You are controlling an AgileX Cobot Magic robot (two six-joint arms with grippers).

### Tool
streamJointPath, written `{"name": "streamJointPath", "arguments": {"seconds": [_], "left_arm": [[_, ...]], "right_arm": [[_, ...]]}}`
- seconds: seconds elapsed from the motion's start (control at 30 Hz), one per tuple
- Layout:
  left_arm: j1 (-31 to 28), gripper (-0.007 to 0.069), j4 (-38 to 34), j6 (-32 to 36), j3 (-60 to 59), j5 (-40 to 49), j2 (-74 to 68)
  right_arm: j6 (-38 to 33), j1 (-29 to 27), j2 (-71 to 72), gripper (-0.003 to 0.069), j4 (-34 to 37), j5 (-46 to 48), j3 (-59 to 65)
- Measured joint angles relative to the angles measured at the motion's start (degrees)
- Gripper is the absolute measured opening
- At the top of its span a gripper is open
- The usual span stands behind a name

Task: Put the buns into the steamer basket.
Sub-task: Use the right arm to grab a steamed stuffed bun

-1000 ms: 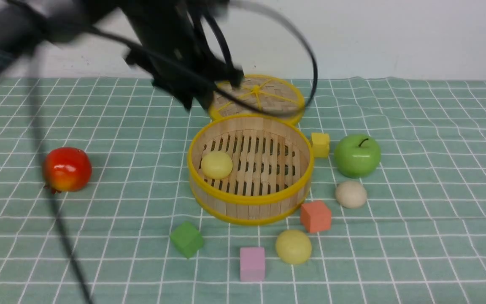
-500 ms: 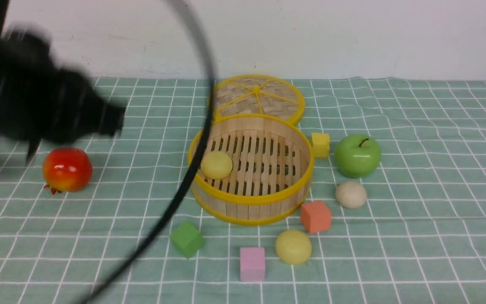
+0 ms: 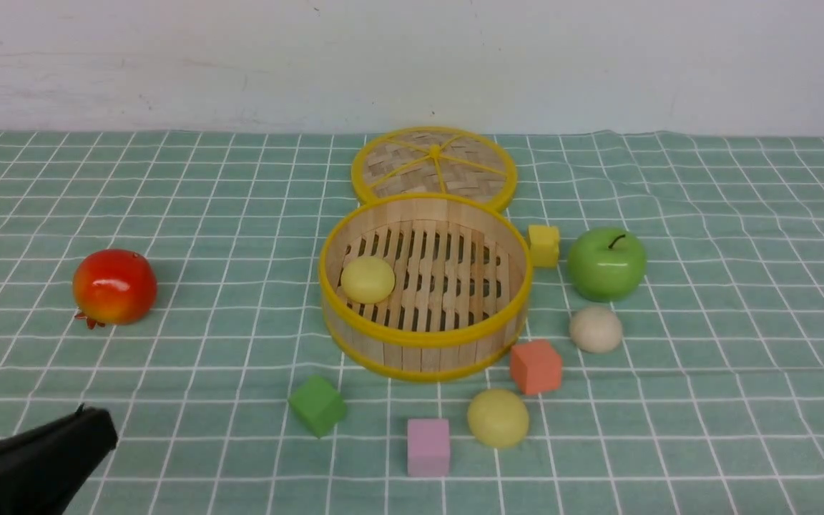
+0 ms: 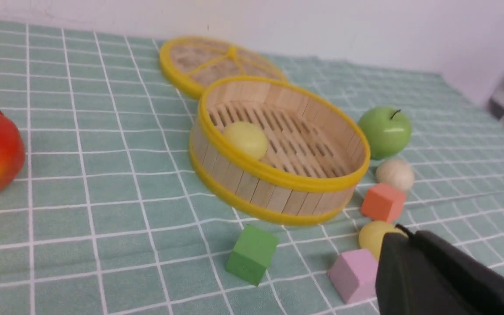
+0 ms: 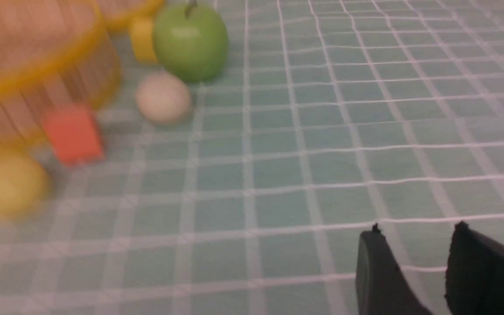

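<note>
Change from a second ago: the left arm was a dark blur over the lid (image 3: 433, 164) and the far rim of the steamer basket (image 3: 423, 342). It has swung away to the left and down, and now only the left end effector (image 3: 94, 433) shows, low in the near-left corner of the front view.
Cable: the black loop that crossed the basket half a second ago is gone from the front view.
Unmoved: buns, cubes and both fruits lie where they did.
Left end effector: fingers together with nothing between them. Its own wrist view shows them as one dark mass.
Left arm pose: drawn back toward the robot's side, with its camera looking across the tabletop (image 3: 705, 400) at the basket. It does not touch the cloth.
Right end effector (image 5: 418, 232): fingers apart and empty, over bare checked cloth, well apart from the buns. It is outside the front view.
Bun in the basket (image 3: 368, 280): pale yellow, on the slatted floor against the left wall.
Front bun (image 3: 497, 418): pale yellow, on the cloth between the pink cube (image 3: 428, 447) and the orange cube (image 3: 535, 366) — outside the basket.
Off-white bun (image 3: 596, 329): on the cloth right of the basket, just in front of the green apple (image 3: 606, 263).
Others: a yellow cube (image 3: 543, 245) beside the basket's right wall, a green cube (image 3: 317, 405) in front of the basket, and a red fruit (image 3: 114, 287) far left.
</note>
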State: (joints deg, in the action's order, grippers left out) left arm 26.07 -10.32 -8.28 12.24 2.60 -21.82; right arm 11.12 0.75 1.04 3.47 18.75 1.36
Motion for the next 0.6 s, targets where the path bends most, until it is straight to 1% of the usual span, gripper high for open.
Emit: {"name": "streamJointPath", "arguments": {"seconds": [0.1, 0.13, 0.23, 0.27, 0.33, 0.4, 0.43, 0.47, 0.57, 0.6], "left_arm": [[0.0, -0.0014, -0.2, 0.0, -1.65, 0.0, 1.38], [0.0, -0.0014, -0.2, 0.0, -2.04, 0.0, 1.38], [0.0, -0.0014, -0.2, 0.05, -2.77, 1.08, 1.57], [0.0, -0.0014, -0.25, 0.05, -2.77, 1.2, 1.62], [0.0, -0.0014, -0.25, 0.05, -2.9, 2.56, 1.69], [0.0, -0.0014, -0.25, 0.05, -2.9, 2.97, 1.69], [0.0, -0.0014, -0.25, 0.05, -2.9, 3.44, 1.69], [0.0, -0.0014, -0.25, 0.05, -2.9, 3.64, 1.69], [0.0, -0.0014, -0.29, 0.05, -2.96, 3.66, 1.69], [0.0, -0.0014, -0.35, 0.05, -2.96, 3.66, 1.69]], "right_arm": [[8.35, 0.0, 0.0, 0.0239, 9.32, -3.56, 0.05], [10.32, 0.0, 0.0, 0.0239, 11.31, -4.85, 0.05], [13.18, 0.0, 0.0, 0.0239, 15.89, -10.2, 0.05], [13.28, 0.0, 0.0, 0.0239, 16.03, -10.57, 0.05], [14.99, 0.0, 0.0, 0.0239, 17.79, -16.97, 0.05], [15.82, 0.0, 0.0, 0.0239, 18.38, -19.2, 0.05], [17.49, 0.0, 0.0, 0.0239, 18.6, -21.26, 0.05], [18.3, 0.13, 0.0, 0.0239, 18.42, -21.14, -0.21], [19.05, 1.57, -1.12, 0.023, 15.46, -16.82, -3.42], [19.05, 3.38, -4.44, 0.0218, 12.37, -12.26, -7.52]]}}
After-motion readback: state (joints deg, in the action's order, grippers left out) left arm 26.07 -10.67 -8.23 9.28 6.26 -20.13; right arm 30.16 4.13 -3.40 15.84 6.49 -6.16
